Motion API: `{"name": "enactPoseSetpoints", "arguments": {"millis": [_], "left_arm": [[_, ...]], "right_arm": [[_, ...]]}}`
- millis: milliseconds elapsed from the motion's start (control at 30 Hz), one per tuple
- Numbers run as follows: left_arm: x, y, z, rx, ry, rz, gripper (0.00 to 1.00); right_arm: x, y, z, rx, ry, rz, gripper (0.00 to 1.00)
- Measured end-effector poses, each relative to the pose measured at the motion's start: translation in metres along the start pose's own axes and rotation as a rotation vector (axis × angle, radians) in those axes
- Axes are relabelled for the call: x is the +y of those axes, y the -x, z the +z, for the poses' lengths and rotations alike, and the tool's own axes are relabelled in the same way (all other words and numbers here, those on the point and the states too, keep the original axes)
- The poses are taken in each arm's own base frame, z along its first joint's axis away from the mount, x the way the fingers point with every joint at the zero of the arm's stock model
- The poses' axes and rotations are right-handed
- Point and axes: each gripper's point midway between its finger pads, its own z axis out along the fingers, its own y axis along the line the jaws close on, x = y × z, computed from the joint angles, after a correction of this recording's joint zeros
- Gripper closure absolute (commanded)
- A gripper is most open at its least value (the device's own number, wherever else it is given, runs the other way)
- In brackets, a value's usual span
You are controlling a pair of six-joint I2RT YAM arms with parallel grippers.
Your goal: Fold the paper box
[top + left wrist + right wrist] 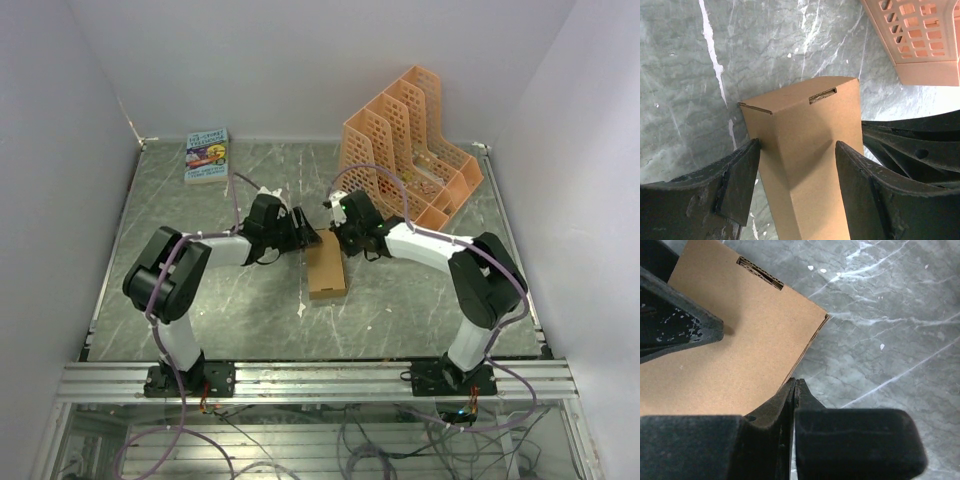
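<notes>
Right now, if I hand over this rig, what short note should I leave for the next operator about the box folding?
Left gripper: fingers against both sides of the paper box, apparently holding it.
Right gripper: around a corner of the box; grip unclear.
Box: lying mid-table between the arms.
Done: formed into a carton; the end seen by the wrist cameras looks closed.
To do: the other end is not visible, so check it.

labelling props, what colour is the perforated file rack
The file rack is light orange, seen best in the top external view.
</notes>
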Motion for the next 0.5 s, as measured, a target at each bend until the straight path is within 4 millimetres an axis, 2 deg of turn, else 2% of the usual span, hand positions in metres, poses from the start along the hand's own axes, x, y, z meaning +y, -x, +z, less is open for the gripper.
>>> {"name": "enactPoseSetpoints", "arguments": {"millis": [167,267,333,433,500], "left_arm": [[-0.006,-0.003,-0.01,-0.005,0.012,0.015,0.26],[-0.014,-0.003,-0.028,-0.017,0.008,0.036,0.26],[-0.02,-0.004,-0.042,-0.029,-0.001,0.047,0.26],[-0.026,-0.009,-0.06,-0.043,-0.007,0.06,0.25],[-0.031,-0.021,-0.066,-0.036,-0.006,0.068,0.26]], "right_arm": [[-0.008,-0.002,-0.007,0.001,-0.017,0.008,1.0],[-0.015,-0.012,-0.02,-0.003,-0.014,0.028,1.0],[-0.015,-0.026,-0.03,0.0,0.002,0.043,1.0],[-0.004,-0.049,-0.04,0.025,0.053,0.059,1.0],[0.005,-0.062,-0.042,0.05,0.086,0.066,1.0]]}}
